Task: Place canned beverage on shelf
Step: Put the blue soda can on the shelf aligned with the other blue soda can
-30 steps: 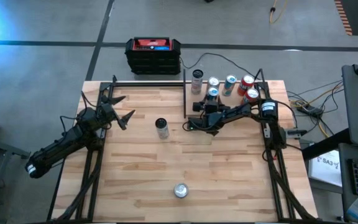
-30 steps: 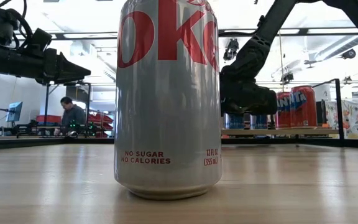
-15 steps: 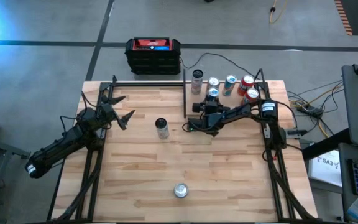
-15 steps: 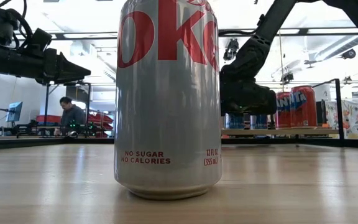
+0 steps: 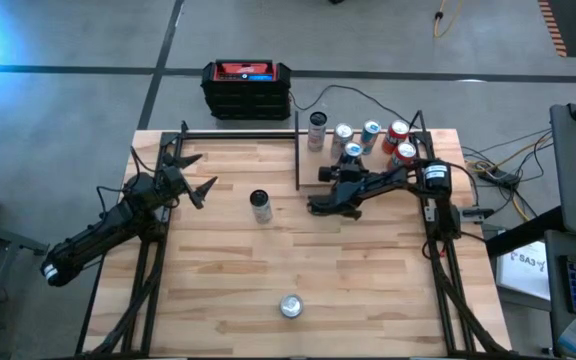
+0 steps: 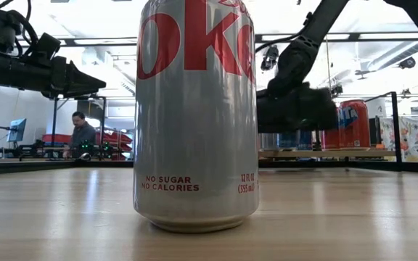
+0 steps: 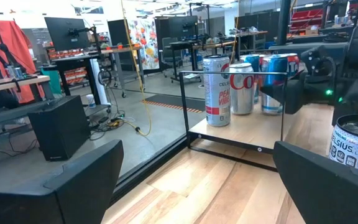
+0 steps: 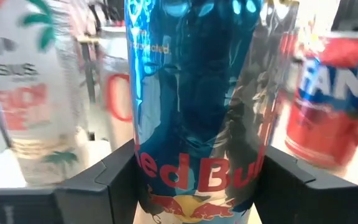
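Our right hand (image 5: 351, 160) clamps a blue can (image 8: 194, 99) over the shelf (image 5: 304, 170); our left hand (image 5: 200, 186) waits, fingers apart.

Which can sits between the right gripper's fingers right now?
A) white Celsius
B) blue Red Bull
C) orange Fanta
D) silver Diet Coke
B: in the right wrist view the blue Red Bull can fills the gap between the right gripper's two fingers, with the Fanta and Celsius cans standing behind it on the shelf.
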Available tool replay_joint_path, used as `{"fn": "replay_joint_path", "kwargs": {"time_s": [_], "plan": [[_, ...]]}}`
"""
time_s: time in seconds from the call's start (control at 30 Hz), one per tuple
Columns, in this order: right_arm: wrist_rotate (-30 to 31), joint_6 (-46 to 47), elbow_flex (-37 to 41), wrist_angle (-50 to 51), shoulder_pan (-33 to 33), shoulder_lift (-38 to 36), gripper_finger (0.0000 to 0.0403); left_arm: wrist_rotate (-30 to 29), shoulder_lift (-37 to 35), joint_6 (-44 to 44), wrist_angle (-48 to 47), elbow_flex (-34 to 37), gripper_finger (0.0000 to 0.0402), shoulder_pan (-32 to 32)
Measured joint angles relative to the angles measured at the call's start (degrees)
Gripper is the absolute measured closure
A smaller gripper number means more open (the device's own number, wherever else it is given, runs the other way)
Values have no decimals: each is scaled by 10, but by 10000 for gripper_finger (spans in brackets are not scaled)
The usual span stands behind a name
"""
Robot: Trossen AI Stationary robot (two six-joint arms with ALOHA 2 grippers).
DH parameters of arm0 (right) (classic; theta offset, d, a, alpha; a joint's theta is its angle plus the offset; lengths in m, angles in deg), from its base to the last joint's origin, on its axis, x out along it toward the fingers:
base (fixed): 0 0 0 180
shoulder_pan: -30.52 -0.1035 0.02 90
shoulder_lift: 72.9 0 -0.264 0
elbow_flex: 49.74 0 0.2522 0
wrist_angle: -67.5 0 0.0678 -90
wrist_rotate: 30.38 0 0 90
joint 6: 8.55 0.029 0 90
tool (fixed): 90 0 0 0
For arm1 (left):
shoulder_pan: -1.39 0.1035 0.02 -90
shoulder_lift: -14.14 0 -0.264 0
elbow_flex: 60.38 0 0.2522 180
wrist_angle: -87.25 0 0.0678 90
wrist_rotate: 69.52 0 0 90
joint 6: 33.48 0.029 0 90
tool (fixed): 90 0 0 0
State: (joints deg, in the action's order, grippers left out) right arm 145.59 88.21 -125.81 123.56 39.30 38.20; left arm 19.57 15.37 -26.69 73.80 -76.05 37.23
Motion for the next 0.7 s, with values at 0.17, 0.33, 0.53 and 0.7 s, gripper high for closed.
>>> {"fn": "replay_joint_path", "kwargs": {"time_s": [0.17, 0.33, 0.53, 0.7], "plan": [[-54, 121, 1, 117, 0, -12, 176, 0, 0, 0, 0, 0, 3, 0], [-54, 147, 12, 164, 1, -12, 176, 0, 0, 0, 0, 0, 3, 0], [-51, 177, 38, 183, 0, -13, 176, 0, 0, 0, 0, 0, 3, 0], [-57, 224, 48, 230, 0, -13, 168, 0, 0, 0, 0, 0, 3, 0]]}}
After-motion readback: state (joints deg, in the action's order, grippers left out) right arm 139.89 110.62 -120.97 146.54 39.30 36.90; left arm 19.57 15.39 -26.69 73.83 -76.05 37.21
